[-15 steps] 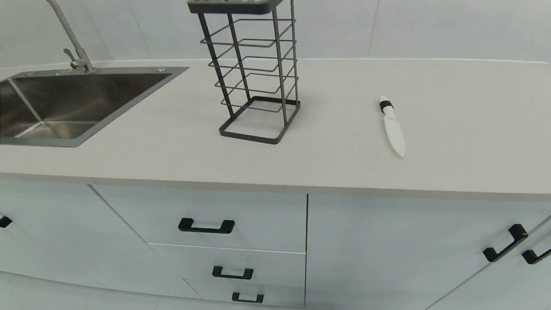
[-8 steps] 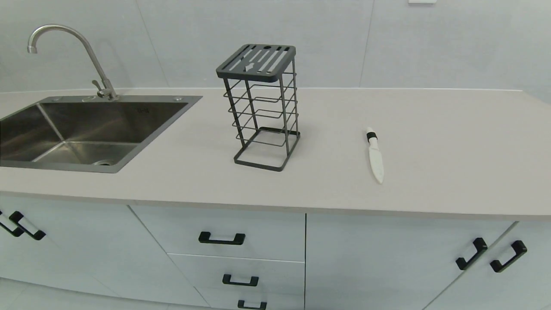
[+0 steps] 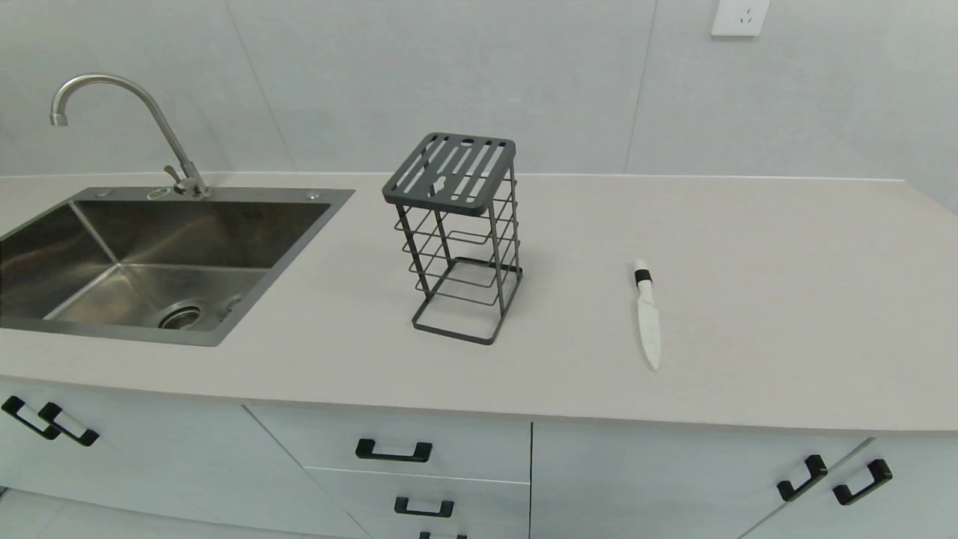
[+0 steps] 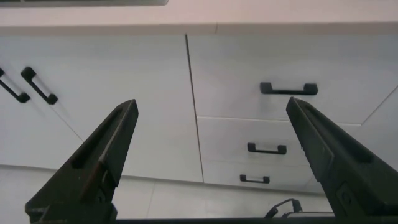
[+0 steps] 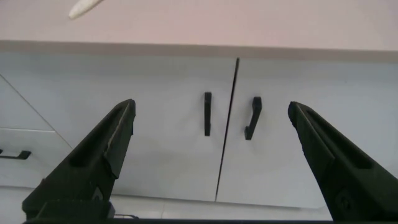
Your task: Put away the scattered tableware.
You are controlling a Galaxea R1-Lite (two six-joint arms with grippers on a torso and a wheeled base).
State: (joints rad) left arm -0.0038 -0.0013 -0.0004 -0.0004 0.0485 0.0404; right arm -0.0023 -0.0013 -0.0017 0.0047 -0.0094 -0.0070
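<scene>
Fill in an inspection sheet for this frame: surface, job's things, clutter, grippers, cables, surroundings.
surface: pale countertop, bare apart from the two things below.
job's things: white knife lies flat, black-banded end toward the wall, pointed end toward the front edge. The black wire rack stands upright to the robot's left of it, apart from it, and nothing shows in its slotted top.
clutter: nothing seen.
grippers: left gripper and right gripper are both open and hold nothing. Both are below the counter edge, facing the cabinet fronts.
cables: a black cable low on the floor, at the bottom edge of the left wrist view.
surroundings: steel sink with faucet at the robot's left; wall outlet above the counter.
</scene>
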